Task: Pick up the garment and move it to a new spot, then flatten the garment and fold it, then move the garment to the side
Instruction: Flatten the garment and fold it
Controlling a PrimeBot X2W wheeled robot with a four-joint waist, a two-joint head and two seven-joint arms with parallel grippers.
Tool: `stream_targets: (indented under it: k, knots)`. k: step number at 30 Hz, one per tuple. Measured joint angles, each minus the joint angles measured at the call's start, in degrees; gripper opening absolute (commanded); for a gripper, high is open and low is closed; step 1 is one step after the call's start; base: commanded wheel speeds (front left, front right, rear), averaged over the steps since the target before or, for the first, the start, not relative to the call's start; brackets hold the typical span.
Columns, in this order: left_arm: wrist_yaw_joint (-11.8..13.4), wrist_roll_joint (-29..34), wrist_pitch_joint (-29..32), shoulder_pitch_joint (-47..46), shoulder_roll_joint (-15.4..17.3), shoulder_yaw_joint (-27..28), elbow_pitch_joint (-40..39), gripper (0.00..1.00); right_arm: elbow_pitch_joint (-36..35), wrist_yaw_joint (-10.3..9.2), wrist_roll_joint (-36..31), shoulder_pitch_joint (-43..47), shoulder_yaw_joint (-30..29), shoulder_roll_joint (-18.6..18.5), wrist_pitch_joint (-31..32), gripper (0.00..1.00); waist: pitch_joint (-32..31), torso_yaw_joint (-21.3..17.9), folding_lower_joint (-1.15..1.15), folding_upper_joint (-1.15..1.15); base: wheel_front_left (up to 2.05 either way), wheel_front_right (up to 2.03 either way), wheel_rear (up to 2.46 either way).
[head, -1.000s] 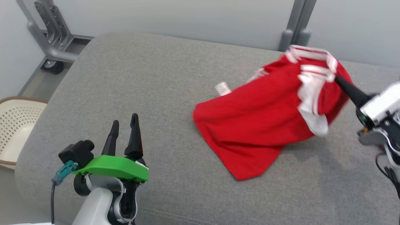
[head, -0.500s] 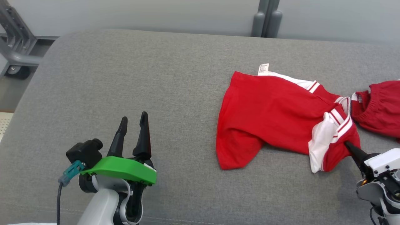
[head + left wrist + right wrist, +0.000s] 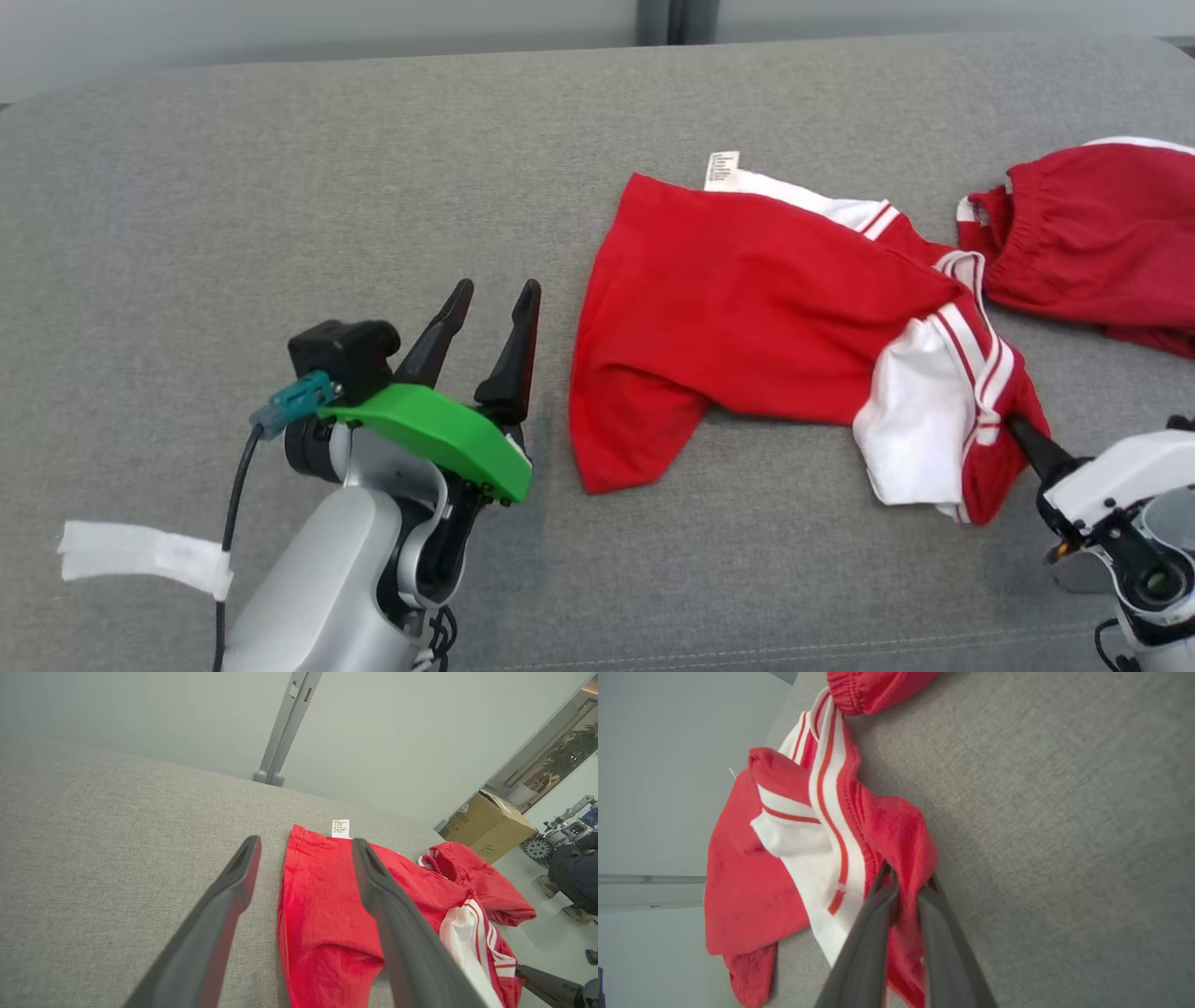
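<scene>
Red shorts (image 3: 1083, 233) lie folded near the grey couch's (image 3: 233, 187) right edge; a cardboard box (image 3: 488, 828) stands beyond it.

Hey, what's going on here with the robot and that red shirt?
The robot's right pincer is shut on a bunched edge of the red and white shirt, which lies rumpled on the grey cushion. Its left pincer hovers open and empty by the shirt's other end. A pair of red shorts lies farther right. The shirt is not folded yet.

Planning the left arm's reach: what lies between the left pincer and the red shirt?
Just a bare strip of grey cushion separates the left pincer from the red shirt, seen in the head view.
</scene>
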Motion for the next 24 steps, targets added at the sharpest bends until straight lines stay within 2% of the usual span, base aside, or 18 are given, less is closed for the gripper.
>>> stream_targets:
  k: [1,2,4,8,16,24]
  knots:
    - [0.0,0.0,0.8,-0.8,0.0,-0.2,0.1,1.0,-0.5,0.6,-1.9,-0.7,1.2,-0.5,-0.7,0.78,0.4,-0.7,0.0,0.0,0.0,0.0,0.0]
    - [0.0,0.3,1.5,-1.5,0.2,-0.5,0.2,1.0,-1.1,1.31,-3.8,-1.6,2.3,-1.0,-1.3,1.0,0.8,-1.3,0.0,0.0,0.0,0.0,0.0]
    - [0.0,0.8,3.5,-3.6,0.4,-1.0,0.4,1.0,-2.6,2.46,-7.8,-3.1,4.3,-2.4,-3.0,1.0,1.5,-2.7,0.0,0.0,0.0,0.0,0.0]
    - [0.0,1.3,8.0,-9.1,0.2,-2.2,1.6,1.0,-5.2,3.5,-14.5,-5.5,6.5,-4.5,-6.9,1.0,3.1,-5.5,0.0,0.0,0.0,0.0,0.0]
    - [0.0,3.6,17.1,-20.1,0.6,-0.4,8.6,1.0,-9.6,4.52,-24.3,-6.5,11.3,-5.9,-12.0,1.0,7.1,-10.9,0.0,0.0,0.0,0.0,0.0]
    - [0.0,7.2,22.9,-25.1,4.7,4.3,19.1,1.0,-12.9,4.65,-31.4,-8.9,14.3,-5.5,-17.9,1.0,10.8,-17.0,0.0,0.0,0.0,0.0,0.0]
